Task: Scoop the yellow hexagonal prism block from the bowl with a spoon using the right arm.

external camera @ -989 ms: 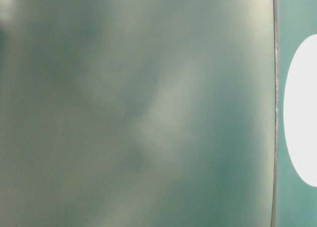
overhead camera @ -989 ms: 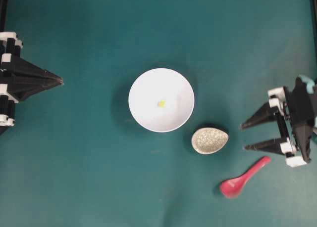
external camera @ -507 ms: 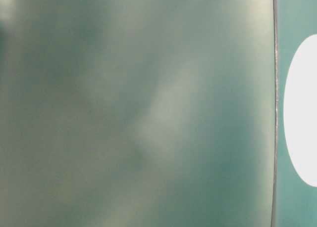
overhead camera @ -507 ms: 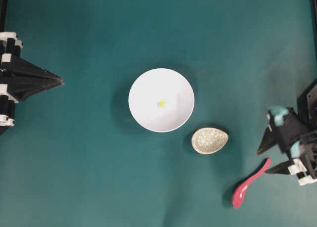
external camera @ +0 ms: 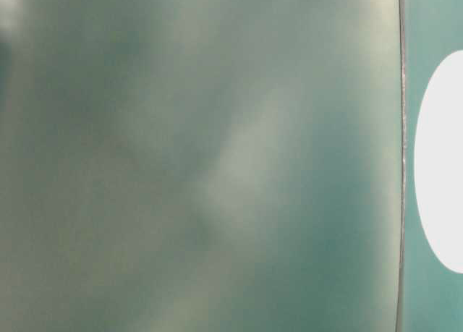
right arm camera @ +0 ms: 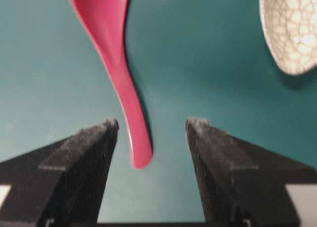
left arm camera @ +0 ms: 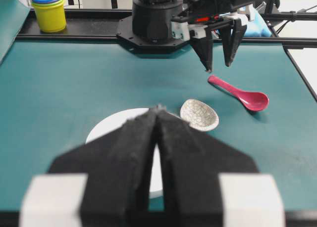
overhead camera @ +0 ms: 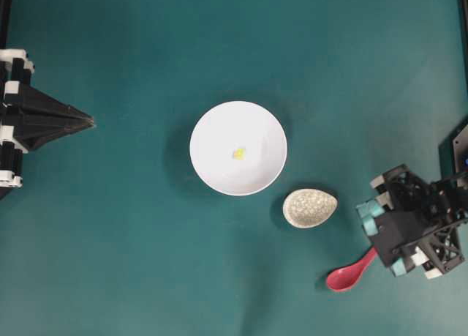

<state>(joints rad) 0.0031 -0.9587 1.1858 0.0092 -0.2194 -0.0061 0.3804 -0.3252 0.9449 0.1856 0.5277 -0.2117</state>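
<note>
The tiny yellow hexagonal prism block [overhead camera: 238, 153] lies in the middle of the white bowl [overhead camera: 219, 131], which the left wrist view also shows [left arm camera: 106, 129]. The pink-red spoon [overhead camera: 349, 273] lies flat on the mat at the front right, scoop to the left. My right gripper [overhead camera: 384, 239] points down over the handle end, open. The handle tip [right arm camera: 141, 158] sits between the two fingers [right arm camera: 99, 138], touching neither. Far off at the left edge, my left gripper [overhead camera: 89, 120] is shut, its tips [left arm camera: 158, 111] together and holding nothing.
A speckled beige oval spoon rest [overhead camera: 310, 208] sits between the bowl and the spoon. Stacked yellow and blue cups [left arm camera: 48, 9] stand off the mat behind the right arm's base. The table-level view is a teal blur with the bowl [external camera: 441, 162] at its right edge.
My right gripper has turned from lying level to pointing down and has come over the spoon's handle. The spoon has shifted slightly left. The left arm has not moved.
</note>
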